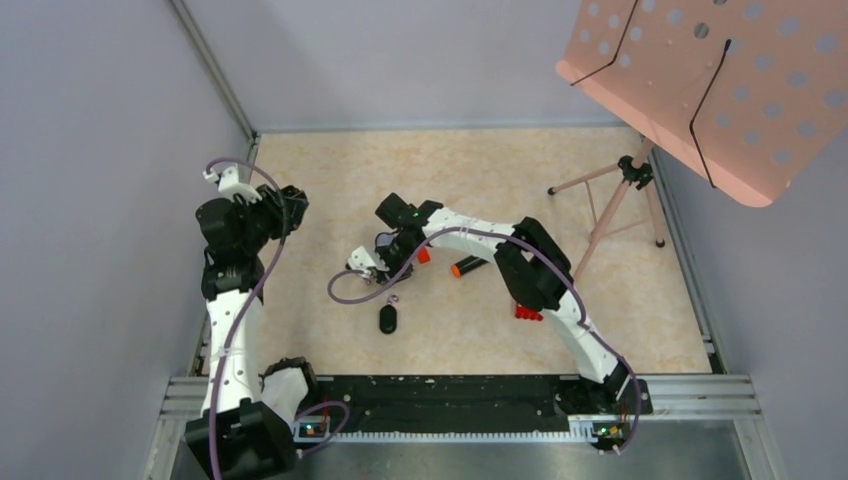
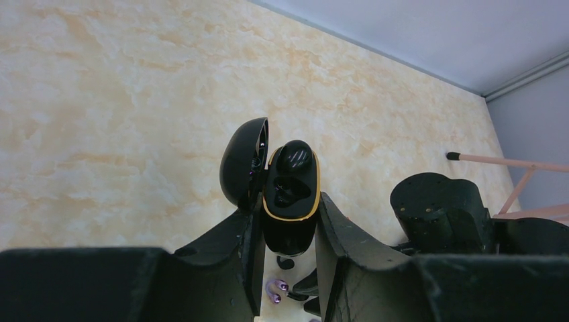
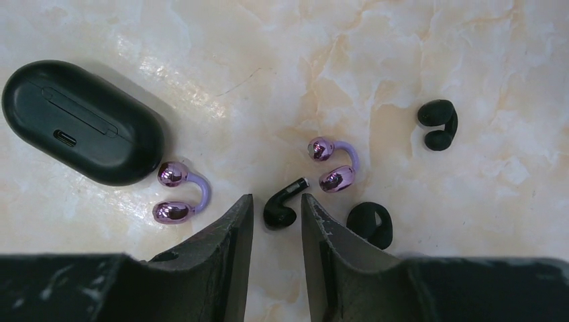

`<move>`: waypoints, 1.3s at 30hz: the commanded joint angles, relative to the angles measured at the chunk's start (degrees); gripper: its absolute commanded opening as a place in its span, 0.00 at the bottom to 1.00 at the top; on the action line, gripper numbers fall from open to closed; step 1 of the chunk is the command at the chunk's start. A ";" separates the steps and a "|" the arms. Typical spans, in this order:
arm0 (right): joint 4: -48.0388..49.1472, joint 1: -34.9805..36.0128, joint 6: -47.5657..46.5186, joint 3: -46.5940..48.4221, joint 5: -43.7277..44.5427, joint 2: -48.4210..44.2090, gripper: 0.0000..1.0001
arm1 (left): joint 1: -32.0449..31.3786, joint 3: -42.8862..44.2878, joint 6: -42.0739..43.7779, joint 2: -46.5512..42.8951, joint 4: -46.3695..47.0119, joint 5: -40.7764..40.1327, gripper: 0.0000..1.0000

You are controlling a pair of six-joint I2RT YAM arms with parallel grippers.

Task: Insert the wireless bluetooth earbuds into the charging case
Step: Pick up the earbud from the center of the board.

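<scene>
Marbled tabletop (image 3: 402, 40); glossy black stemmed earbud (image 3: 283, 204)

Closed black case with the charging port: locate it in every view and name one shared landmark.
Top external: closed black case lies centre, on the table's near half.
Left wrist: not visible.
Right wrist: upper left.
Landmark: purple earbud beside it, top and right-wrist views.

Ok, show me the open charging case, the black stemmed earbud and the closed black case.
open charging case (image 2: 289, 193), left wrist view, inner tray.
black stemmed earbud (image 3: 284, 203), right wrist view, where stem meets bud.
closed black case (image 3: 84, 124), right wrist view, middle of shell.
</scene>
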 commanded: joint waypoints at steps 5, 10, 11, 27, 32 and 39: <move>-3.34 1.80 -2.98 -0.40 2.92 -0.48 0.33 | 0.40 -0.88 -0.92 -1.80 2.24 0.78 0.00; -5.48 1.74 -3.83 -0.26 4.99 -0.86 0.33 | 0.41 -1.15 -1.46 -1.63 2.85 0.86 0.00; -5.87 1.70 -3.95 -0.21 5.35 -0.92 0.33 | 0.36 -1.19 -1.52 -1.62 2.97 0.85 0.00; -6.71 1.59 -2.41 -0.62 9.86 -1.20 0.27 | 0.41 -1.60 -2.30 -1.68 3.83 1.04 0.00; -6.63 1.52 -1.72 -0.70 9.14 -1.26 0.22 | 0.36 -1.90 -2.68 -1.53 4.26 1.06 0.00; -5.02 1.28 5.67 -0.73 6.79 -2.50 0.03 | 0.36 -2.57 -2.66 -0.52 5.86 3.02 0.00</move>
